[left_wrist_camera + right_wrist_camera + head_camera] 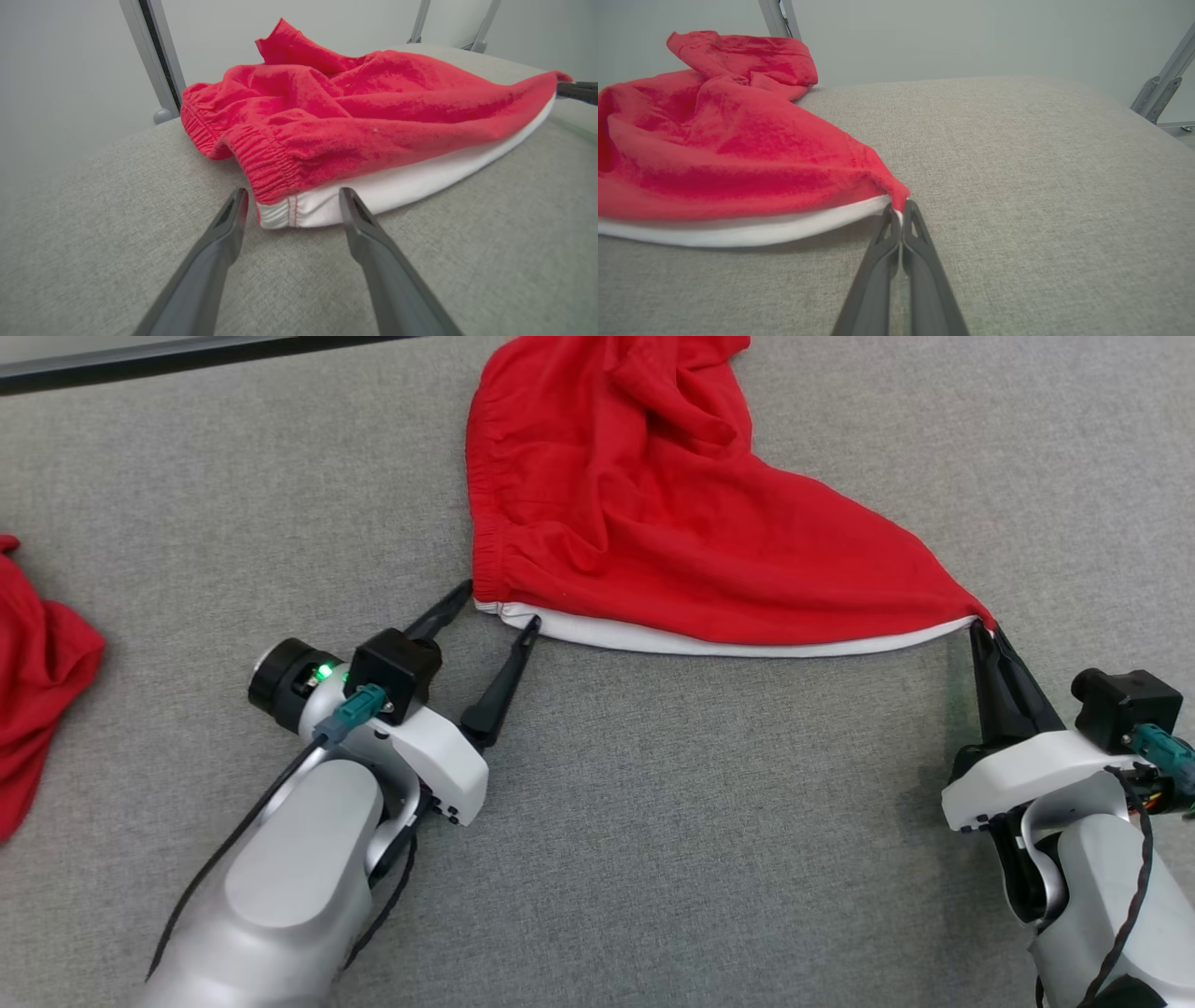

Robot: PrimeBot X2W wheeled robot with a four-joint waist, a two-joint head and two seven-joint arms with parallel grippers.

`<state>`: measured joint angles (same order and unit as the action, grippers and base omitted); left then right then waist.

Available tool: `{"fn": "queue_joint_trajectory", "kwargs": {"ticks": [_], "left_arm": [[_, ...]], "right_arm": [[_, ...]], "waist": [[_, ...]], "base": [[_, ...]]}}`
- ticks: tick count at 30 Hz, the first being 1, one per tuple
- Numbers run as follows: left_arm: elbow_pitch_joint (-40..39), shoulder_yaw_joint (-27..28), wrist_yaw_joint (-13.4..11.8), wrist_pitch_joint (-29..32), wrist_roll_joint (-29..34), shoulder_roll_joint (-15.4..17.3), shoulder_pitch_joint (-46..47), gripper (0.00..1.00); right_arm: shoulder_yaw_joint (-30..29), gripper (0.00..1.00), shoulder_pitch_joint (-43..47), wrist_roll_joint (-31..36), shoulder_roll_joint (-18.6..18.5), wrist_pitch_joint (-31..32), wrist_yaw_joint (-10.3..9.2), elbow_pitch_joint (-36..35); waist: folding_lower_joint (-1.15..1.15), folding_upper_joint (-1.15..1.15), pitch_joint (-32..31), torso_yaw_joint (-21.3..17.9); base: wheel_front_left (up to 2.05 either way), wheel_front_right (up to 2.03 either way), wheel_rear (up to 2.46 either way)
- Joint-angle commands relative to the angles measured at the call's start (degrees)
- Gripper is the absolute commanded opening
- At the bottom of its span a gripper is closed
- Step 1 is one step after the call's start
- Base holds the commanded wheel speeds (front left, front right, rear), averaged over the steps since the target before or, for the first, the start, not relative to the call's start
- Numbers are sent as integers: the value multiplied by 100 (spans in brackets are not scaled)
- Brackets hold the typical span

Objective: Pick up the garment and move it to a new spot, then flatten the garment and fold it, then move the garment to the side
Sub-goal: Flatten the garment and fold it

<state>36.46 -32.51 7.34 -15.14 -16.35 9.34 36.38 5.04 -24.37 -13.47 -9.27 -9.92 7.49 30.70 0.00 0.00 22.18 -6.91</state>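
The garment (644, 513) is red with a white side stripe and an elastic waistband, lying rumpled on the grey table. My right gripper (985, 630) is shut on its near right corner (896, 198), pulling the hem taut. My left gripper (499, 607) stands open, its two fingers on either side of the waistband's near left corner (280, 212) without closing on it. The white stripe (420, 175) runs along the near edge between both grippers. The far part of the garment is bunched in folds.
A second red cloth (37, 681) lies at the table's left edge. The grey fabric table (700, 821) stretches wide in front and to the right. Metal frame posts (154, 56) stand behind the table's far edge.
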Motion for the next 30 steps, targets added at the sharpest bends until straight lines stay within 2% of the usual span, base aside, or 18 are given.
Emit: {"fn": "queue_joint_trajectory", "kwargs": {"ticks": [1,5,6,7,8,9,10,15,22,30], "left_arm": [[34,-19,21,-1,-63,95,108,100],[90,-109,21,-1,-179,154,210,100],[106,-125,21,-1,-224,161,209,96],[105,-130,22,-1,-251,171,222,53],[96,-142,22,-1,-266,178,237,32],[67,-163,22,-1,-288,177,246,20],[32,-204,22,-1,-308,173,235,0],[-100,-346,22,-1,-427,195,191,0],[-572,-253,22,-2,-391,277,29,0],[-1232,-58,22,-1,-382,402,37,0]], "right_arm": [[20,0,-60,55,6,12,0,-9],[30,0,-93,52,14,-32,0,30],[24,0,-104,55,11,-43,0,39],[13,0,-117,56,10,-55,0,51],[4,0,-128,59,8,-66,0,62],[-7,0,-135,66,6,-76,0,74],[-12,0,-140,73,6,-85,0,85],[-11,0,-184,115,-15,-116,0,120],[-42,0,-270,161,-98,-333,0,27],[-246,0,-501,440,-170,-517,0,-537]], "waist": [[0,0,70,-48],[0,0,128,-59],[0,0,138,-54],[0,0,146,-47],[0,0,153,-37],[0,0,157,-24],[0,0,159,-10],[0,0,122,72],[0,0,-127,233],[0,0,-672,481]], "base": [[0,0,0],[0,0,0],[0,0,0],[0,0,0],[0,0,0],[0,0,0],[0,0,0],[0,0,0],[0,0,0],[0,0,0]]}}
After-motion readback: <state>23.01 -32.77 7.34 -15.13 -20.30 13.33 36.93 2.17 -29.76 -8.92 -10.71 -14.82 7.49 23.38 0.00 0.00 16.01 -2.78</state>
